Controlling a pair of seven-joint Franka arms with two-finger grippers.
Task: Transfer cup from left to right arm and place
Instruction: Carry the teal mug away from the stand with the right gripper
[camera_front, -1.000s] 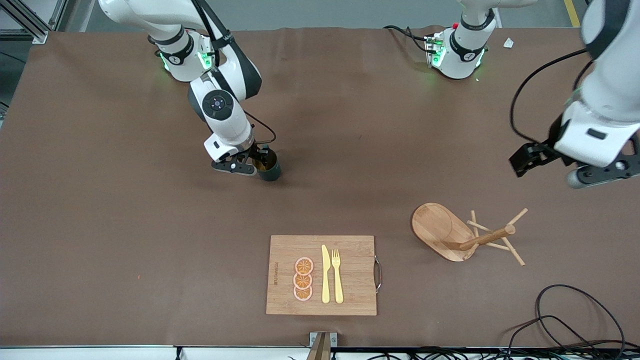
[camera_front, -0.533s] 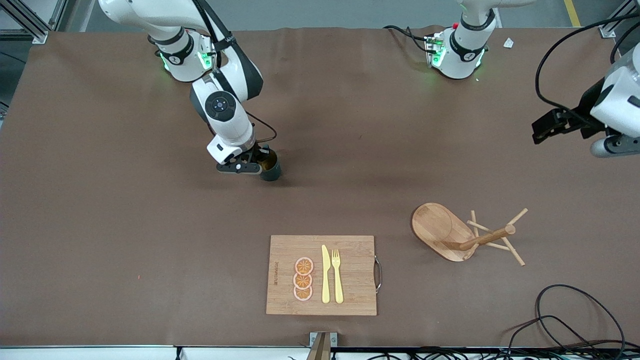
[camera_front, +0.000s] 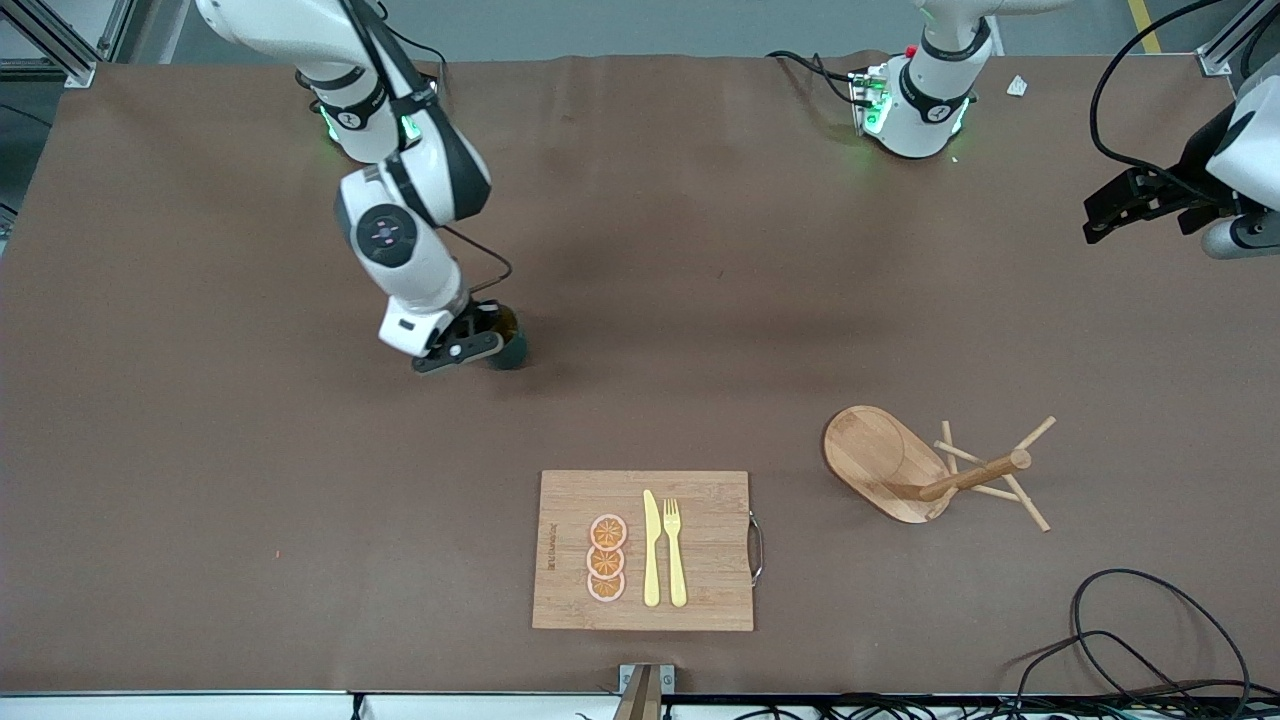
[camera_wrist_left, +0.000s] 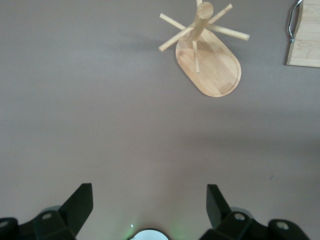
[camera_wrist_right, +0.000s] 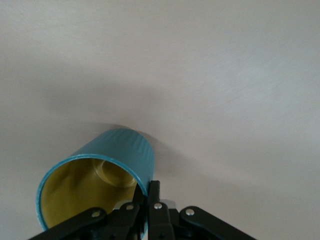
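Observation:
The cup (camera_front: 506, 345) is dark teal with a tan-yellow inside. My right gripper (camera_front: 487, 338) is shut on its rim, one finger inside and one outside, and holds it just over the table toward the right arm's end. In the right wrist view the cup (camera_wrist_right: 107, 162) is tilted, its open mouth toward the camera, with my right gripper (camera_wrist_right: 148, 192) pinching the wall. Its handle is hidden. My left gripper (camera_front: 1105, 210) is open and empty, high over the left arm's end of the table; its fingertips (camera_wrist_left: 80, 200) show spread wide in the left wrist view.
A wooden mug tree (camera_front: 930, 465) lies on the table toward the left arm's end, also in the left wrist view (camera_wrist_left: 207, 60). A cutting board (camera_front: 700, 590) with a knife, a fork and orange slices sits near the front edge. Black cables (camera_front: 1130, 640) lie at the front corner.
My right gripper has moved with the cup toward the right arm's end of the table and a little nearer the front camera. My left arm has risen and drawn back toward its edge of the table.

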